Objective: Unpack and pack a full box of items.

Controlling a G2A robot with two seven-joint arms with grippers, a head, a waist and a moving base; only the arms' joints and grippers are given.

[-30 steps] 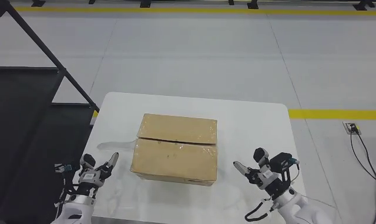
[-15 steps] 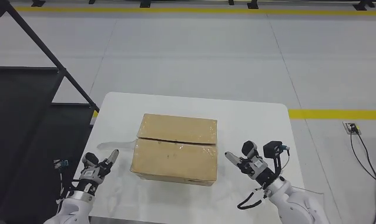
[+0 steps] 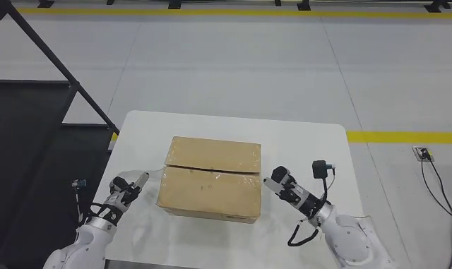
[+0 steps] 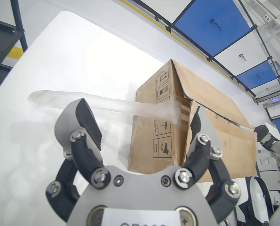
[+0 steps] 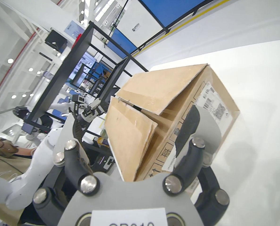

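A brown cardboard box [image 3: 212,178] stands in the middle of the white table [image 3: 304,145], its two top flaps folded down along a middle seam. A clear strip of tape [image 4: 88,101] hangs off its left end and trails onto the table. My left gripper [image 3: 131,190] is open just beside that end; in the left wrist view the left gripper [image 4: 142,123] has the box [image 4: 208,104] corner between its fingers without touching it. My right gripper [image 3: 276,182] is open at the right end, and the right wrist view has the right gripper [image 5: 133,128] framing the box [image 5: 158,92] edge.
A black metal rack [image 3: 42,121] stands off the table's left side. Bare tabletop lies behind the box and on both sides. A yellow floor line [image 3: 399,136] runs beyond the table's right edge. The other arm's gripper [image 4: 268,139] shows past the box.
Both grippers have moved inward toward the box ends, the right one farther. Both stay open. The box has not moved.
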